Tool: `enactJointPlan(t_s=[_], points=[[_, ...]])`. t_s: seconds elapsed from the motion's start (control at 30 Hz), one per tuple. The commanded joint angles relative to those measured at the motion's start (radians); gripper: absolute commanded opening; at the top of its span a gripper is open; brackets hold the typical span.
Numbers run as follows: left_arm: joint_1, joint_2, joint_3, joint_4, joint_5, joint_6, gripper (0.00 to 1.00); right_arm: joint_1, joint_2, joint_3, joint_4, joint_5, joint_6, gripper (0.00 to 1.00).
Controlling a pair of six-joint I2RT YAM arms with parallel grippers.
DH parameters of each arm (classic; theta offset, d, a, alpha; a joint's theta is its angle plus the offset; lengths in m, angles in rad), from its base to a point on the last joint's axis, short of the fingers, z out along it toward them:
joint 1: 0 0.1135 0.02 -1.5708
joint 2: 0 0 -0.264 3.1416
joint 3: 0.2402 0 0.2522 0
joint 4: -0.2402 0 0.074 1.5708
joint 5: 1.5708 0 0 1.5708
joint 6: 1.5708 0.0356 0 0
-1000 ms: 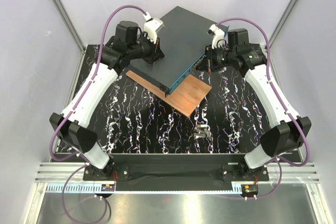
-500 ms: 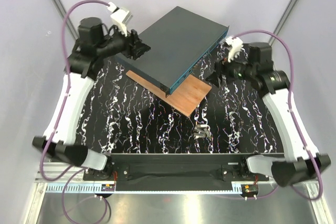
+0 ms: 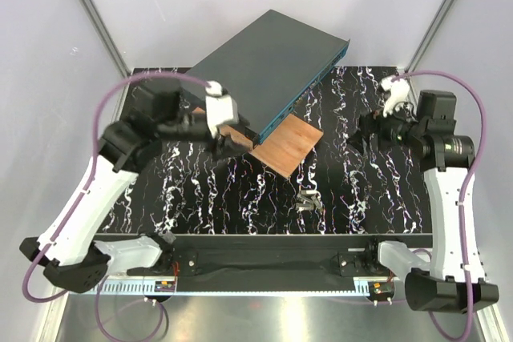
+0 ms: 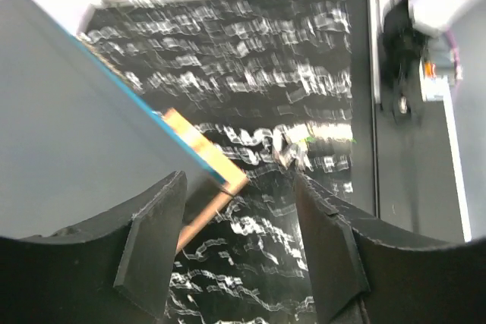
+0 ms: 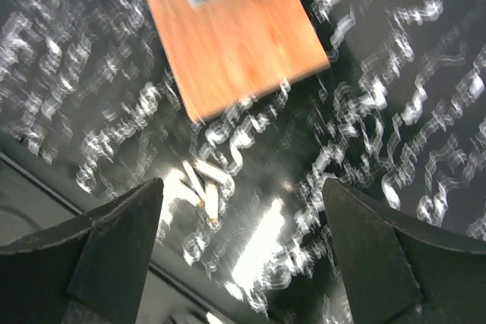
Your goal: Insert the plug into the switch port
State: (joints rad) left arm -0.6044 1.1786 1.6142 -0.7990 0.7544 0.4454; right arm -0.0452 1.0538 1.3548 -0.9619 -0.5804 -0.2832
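Both pairs of fingers stand wide and empty: my left fingers (image 4: pixel 152 237) hover just beside the switch (image 3: pixel 268 66), my right fingers (image 5: pixel 114 248) off to the right of the plug (image 5: pixel 201 187), which lies loose on the bench (image 3: pixel 200 190) below and between them, the wooden board (image 5: pixel 228 43) just ahead. I'd pinch its body, tip free, and square it to a port. Whether any port's filled, I can't tell.

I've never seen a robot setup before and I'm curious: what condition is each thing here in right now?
switch: lying top up, near corner over the wooden board, not held.
wooden board: flat on the table, partly under the switch.
plug: loose on the table, near the board, untouched.
left gripper: open, empty, beside the switch.
right gripper: open wide, empty, above the table.
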Motion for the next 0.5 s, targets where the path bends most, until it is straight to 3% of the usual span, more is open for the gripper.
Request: enactJointPlan(t_s=[0.0,0.13,0.3,0.37,0.47], points=[[-0.118,-0.068,-0.112,-0.013,-0.102,0.136,0.63,-0.025,-0.041,-0.02,-0.159,0.027,-0.175,0.9],[-0.199,-0.144,-0.25,0.026,-0.138,0.139,0.62,-0.025,-0.069,-0.077,-0.294,0.027,-0.292,0.81],[-0.339,-0.212,-0.454,0.077,-0.254,0.154,0.61,-0.022,-0.022,-0.197,-0.307,0.109,-0.365,0.75],[-0.455,-0.192,-0.496,0.105,-0.329,0.222,0.61,-0.022,0.0,-0.23,-0.264,0.168,-0.384,0.76],[-0.501,-0.067,-0.504,0.139,-0.316,0.28,0.6,-0.024,0.058,-0.232,-0.219,0.208,-0.353,0.76]])
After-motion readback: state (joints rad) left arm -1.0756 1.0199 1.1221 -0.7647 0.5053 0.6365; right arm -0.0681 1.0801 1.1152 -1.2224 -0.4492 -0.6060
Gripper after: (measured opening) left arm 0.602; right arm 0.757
